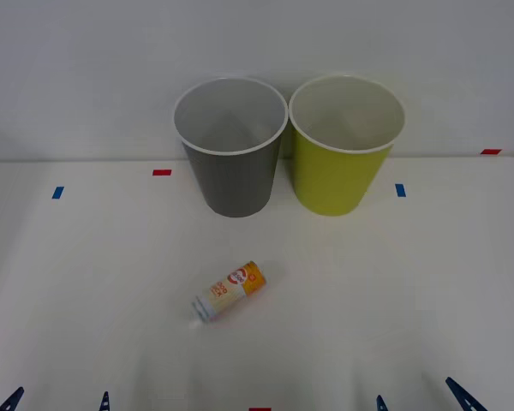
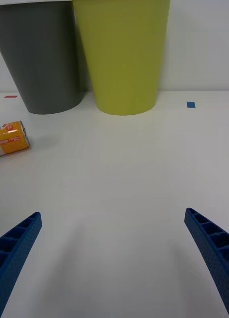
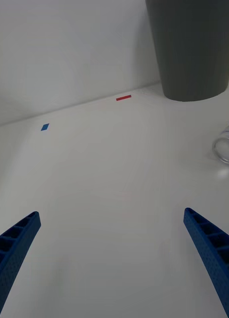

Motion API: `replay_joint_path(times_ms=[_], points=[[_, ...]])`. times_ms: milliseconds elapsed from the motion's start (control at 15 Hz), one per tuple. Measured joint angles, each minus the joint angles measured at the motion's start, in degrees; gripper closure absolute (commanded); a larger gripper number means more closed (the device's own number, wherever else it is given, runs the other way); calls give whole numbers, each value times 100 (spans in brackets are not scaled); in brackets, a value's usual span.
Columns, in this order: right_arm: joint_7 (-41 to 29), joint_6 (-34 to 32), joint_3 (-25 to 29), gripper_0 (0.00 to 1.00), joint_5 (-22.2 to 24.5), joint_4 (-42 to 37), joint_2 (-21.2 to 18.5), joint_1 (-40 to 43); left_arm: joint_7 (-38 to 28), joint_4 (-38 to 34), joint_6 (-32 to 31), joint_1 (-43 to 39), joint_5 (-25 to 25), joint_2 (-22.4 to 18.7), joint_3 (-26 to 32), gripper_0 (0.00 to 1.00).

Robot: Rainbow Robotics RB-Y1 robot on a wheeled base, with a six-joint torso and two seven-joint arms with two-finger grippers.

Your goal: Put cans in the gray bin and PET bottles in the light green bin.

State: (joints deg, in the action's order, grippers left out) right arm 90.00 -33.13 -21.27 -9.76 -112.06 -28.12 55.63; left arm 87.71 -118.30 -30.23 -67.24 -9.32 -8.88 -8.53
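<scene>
A small cream-and-orange can point(image 1: 230, 291) lies on its side on the white table, in front of the gray bin point(image 1: 232, 175). The light green bin point(image 1: 338, 175) stands upright just right of the gray one. My left gripper point(image 1: 58, 401) is open at the near left edge, with the can point(image 3: 225, 145) ahead and to its right. At the near right edge my right gripper point(image 1: 421, 399) is open too, and the can point(image 2: 10, 139) lies ahead on its left. In the wrist views I see the gray bin point(image 3: 191, 49) and the light green bin point(image 2: 123, 57). No PET bottle is in view.
Small red tape marks point(image 1: 161, 172) and blue tape marks point(image 1: 400, 190) are stuck on the table point(image 1: 394, 291). A pale wall rises right behind the bins.
</scene>
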Motion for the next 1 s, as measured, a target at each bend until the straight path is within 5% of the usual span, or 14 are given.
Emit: replay_joint_path(times_ms=[400, 733, 1000], points=[[0, 0, 0, 0, 0, 0, 0, 0, -21, 289, -32, 428, 169, -148, 7, 1], [0, 0, 0, 0, 0, 1, 0, 0, -25, 294, 55, 898, 361, -873, -165, 0], [0, 0, 0, 0, 0, 1, 1, 0, -24, 291, 181, 1359, 548, -1932, -388, 0]])
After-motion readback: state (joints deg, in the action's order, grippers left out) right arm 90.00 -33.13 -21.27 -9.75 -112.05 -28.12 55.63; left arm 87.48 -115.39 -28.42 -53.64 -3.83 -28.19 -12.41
